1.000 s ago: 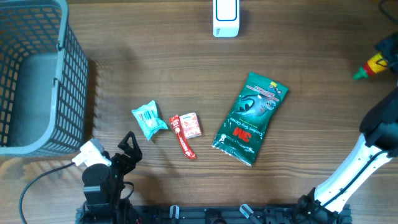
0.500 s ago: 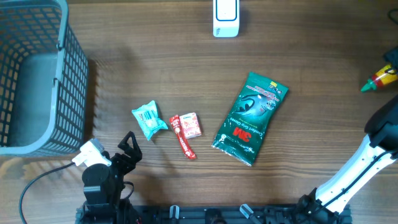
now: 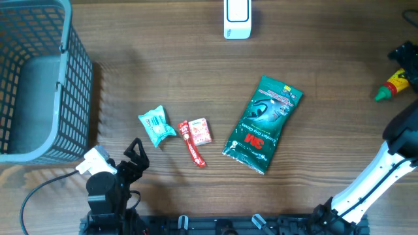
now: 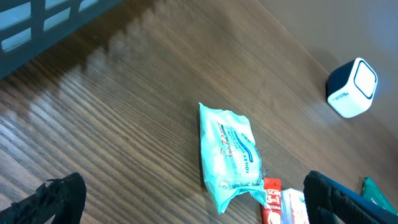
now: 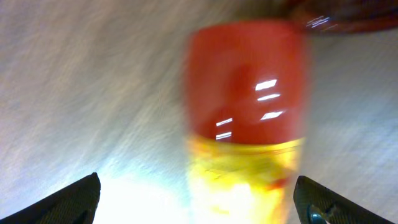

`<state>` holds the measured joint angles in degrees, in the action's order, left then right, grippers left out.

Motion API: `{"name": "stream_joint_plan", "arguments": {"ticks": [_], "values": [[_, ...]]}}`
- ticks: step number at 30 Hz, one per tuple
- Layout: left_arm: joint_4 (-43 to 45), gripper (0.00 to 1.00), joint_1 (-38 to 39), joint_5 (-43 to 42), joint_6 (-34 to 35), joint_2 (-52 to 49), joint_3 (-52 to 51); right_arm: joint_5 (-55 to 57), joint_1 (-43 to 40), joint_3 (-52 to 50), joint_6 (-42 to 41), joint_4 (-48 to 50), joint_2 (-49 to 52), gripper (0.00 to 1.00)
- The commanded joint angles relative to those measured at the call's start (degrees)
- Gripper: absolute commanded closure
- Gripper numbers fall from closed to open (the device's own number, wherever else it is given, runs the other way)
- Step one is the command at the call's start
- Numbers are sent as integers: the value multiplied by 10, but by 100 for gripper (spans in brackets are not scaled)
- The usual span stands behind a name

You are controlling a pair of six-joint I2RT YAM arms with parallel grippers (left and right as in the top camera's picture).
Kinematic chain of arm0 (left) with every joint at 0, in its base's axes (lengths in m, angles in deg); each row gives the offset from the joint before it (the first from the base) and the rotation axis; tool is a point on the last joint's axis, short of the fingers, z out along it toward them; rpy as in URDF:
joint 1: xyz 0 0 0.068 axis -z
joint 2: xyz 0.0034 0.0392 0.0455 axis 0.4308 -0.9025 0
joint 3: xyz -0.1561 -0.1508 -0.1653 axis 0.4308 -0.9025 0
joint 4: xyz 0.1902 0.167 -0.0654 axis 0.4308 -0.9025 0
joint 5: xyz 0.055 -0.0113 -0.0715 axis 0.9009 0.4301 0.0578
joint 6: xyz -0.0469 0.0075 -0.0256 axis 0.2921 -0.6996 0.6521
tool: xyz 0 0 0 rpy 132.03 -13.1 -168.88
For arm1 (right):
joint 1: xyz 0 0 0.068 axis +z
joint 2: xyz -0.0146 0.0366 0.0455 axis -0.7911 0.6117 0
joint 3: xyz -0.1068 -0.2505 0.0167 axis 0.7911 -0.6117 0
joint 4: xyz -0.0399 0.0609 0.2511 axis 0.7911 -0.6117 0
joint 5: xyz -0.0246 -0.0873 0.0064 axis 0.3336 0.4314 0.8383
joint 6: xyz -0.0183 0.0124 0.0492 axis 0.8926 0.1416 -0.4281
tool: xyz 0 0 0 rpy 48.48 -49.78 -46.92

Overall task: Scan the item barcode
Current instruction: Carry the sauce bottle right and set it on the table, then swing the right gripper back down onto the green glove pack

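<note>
A red and yellow bottle point(image 3: 395, 83) with a green tip lies on the table near the right edge. My right gripper point(image 3: 403, 57) hovers just behind it, open. In the right wrist view the bottle point(image 5: 245, 112) is blurred and lies between the wide-apart fingers of the gripper point(image 5: 199, 202), untouched by either. The white scanner point(image 3: 236, 18) stands at the far middle of the table, and the left wrist view shows it point(image 4: 352, 87) too. My left gripper point(image 3: 134, 156) rests open at the near left, empty. A teal packet point(image 4: 227, 149) lies ahead of its fingers point(image 4: 57, 199).
A grey mesh basket point(image 3: 39, 85) fills the far left. On the middle of the table lie the teal packet point(image 3: 157, 125), a red sachet point(image 3: 192, 147), a small pink box point(image 3: 201, 130) and a green 3M pack point(image 3: 263, 123).
The right gripper has opened and let go of the bottle. The bottle dropped toward the near side onto the table, and the gripper has moved slightly lower. The left arm has not moved.
</note>
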<state>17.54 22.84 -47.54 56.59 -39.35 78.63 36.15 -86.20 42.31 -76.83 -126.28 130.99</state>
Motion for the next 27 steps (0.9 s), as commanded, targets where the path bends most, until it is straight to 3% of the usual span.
{"name": "stream_joint_plan", "arguments": {"ticks": [1, 9, 11, 15, 23, 27], "values": [[-1, 0, 3, 7, 3, 0, -6, -78, 25, 12, -30, -6, -85, 0], [-1, 0, 3, 8, 3, 0, -6, -65, 99, 12, -127, -103, -209, 0], [-1, 0, 3, 7, 3, 0, -6, -65, 141, 12, -167, -156, -226, 0], [-1, 0, 3, 7, 3, 0, -6, -52, 231, 2, -166, -222, -222, 0], [-1, 0, 3, 7, 3, 0, -6, -52, 441, -128, -165, -223, -198, 0], [-1, 0, 3, 7, 3, 0, -6, -52, 511, -219, -167, -171, -196, 0]]}}
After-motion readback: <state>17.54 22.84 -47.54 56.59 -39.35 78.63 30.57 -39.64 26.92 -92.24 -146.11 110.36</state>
